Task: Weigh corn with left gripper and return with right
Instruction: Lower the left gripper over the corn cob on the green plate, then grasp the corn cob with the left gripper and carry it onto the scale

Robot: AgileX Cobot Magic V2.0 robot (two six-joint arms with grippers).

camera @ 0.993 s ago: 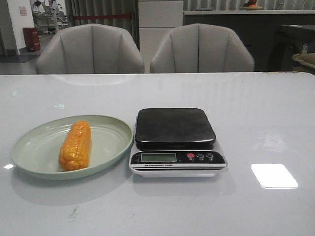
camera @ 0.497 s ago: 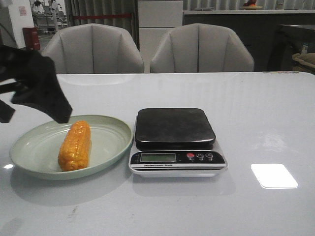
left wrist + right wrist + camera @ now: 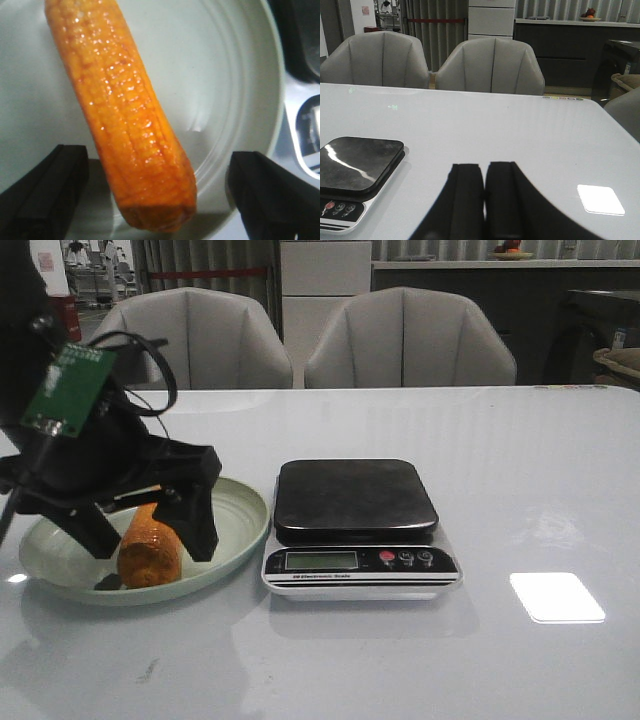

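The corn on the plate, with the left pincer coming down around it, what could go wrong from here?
1. The left pincer is open and straddles only the near end of the corn, so the cob may tip or slip when lifted.
2. The fingers hang low over the plate; closing could nudge or drag it.
3. The scale sits right beside the plate, so a swing across could bump it.

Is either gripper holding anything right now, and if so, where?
Nothing is held. The left gripper is open, straddling the corn without touching; the right gripper is partly open and empty.
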